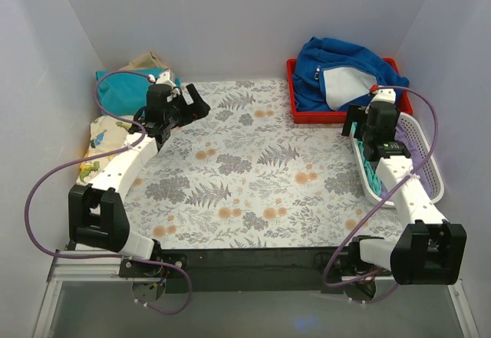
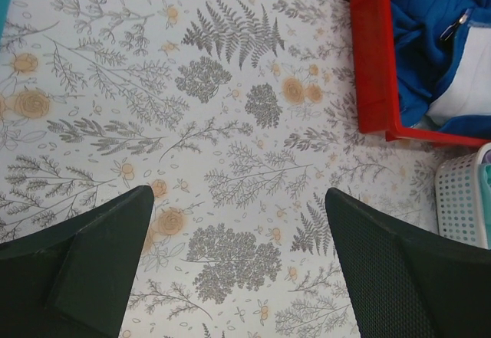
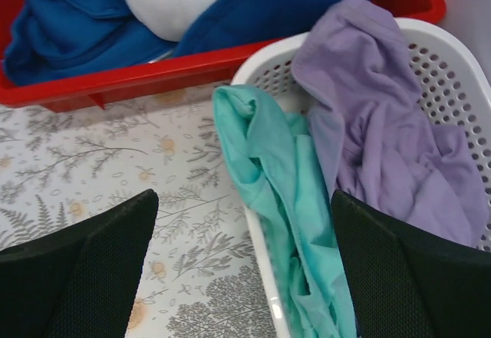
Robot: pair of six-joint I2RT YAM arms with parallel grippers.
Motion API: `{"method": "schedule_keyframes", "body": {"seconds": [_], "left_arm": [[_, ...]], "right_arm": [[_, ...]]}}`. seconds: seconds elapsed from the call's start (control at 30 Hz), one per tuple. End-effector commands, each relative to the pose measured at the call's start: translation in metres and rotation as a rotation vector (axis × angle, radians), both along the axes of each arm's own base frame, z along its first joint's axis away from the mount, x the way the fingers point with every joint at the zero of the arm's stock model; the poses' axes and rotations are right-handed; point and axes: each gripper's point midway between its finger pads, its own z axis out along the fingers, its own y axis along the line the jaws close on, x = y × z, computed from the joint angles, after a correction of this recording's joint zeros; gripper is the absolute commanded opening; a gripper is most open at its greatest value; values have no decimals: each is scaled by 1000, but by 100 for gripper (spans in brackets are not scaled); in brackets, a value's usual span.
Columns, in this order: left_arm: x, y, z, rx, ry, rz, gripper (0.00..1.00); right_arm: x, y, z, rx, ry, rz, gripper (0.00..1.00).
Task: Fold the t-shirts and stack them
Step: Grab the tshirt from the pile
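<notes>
mint tee under the right jaws, left arm far off

mint-turquoise t-shirt (image 3: 280,200) lies bunched in the white basket (image 3: 430,54) at the right edge of the table, one fold spilling over the basket's near rim. a lilac garment (image 3: 383,146) is heaped beside it, touching it, deeper in the basket.

right gripper (image 3: 243,194) hovers over that rim, jaws spread wide, nothing between them. in the wrist view the tee sits straight ahead of the fingers and a little toward the right one. its long axis runs as a band from the rim down the frame, crosswise to the closing line of the jaws, so a pinch across the band looks workable. risk: catching the lilac cloth or the rim as well.

left gripper (image 2: 239,191) is also wide open and empty, over the bare floral table cover (image 1: 253,169), well apart from the basket. the right arm is plainly the nearer one.

teal folded tee (image 1: 123,89) and cream dinosaur-print tee (image 1: 100,142) lie at the far left, near the left arm. blue fleece jacket (image 1: 337,66) sits in the red tray (image 3: 115,81), just behind the basket.
</notes>
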Motion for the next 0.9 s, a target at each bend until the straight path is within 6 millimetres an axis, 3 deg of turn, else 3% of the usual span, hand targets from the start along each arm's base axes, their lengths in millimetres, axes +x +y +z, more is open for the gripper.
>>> {"method": "schedule_keyframes", "body": {"seconds": [0.0,0.07,0.17,0.23,0.37,0.47,0.57,0.67,0.7,0.73,0.77,0.83,0.87], "left_arm": [[-5,-7,-4,3,23,-44,94],[-5,-13,-11,-7,42,-82,94],[-4,-21,-22,-28,69,-117,93],[-5,-26,-25,-46,82,-136,91],[-4,-28,-30,-55,92,-142,88],[-4,-29,-33,-58,99,-145,84],[-4,-30,-37,-58,107,-151,78],[-3,-32,-39,-60,112,-160,58],[-3,-32,-39,-58,112,-165,41],[-2,-33,-39,-58,108,-167,33],[-2,-33,-40,-59,113,-169,25],[-2,-33,-40,-58,113,-171,0],[-2,-33,-40,-58,111,-170,0]], "right_arm": [[-3,-27,-10,-40,72,-89,98],[-3,-40,-23,-15,108,-122,97],[2,-45,-39,24,149,-127,93],[9,-40,-47,60,172,-96,84],[17,-38,-55,88,193,-72,81],[21,-34,-59,106,204,-48,68],[22,-32,-59,108,203,-35,48],[21,-33,-60,106,205,-35,20],[21,-33,-60,107,207,-31,15],[21,-33,-58,106,201,-31,6],[20,-32,-59,109,202,-29,1],[20,-30,-51,114,176,-14,1],[19,-28,-52,117,171,-7,1]]}}
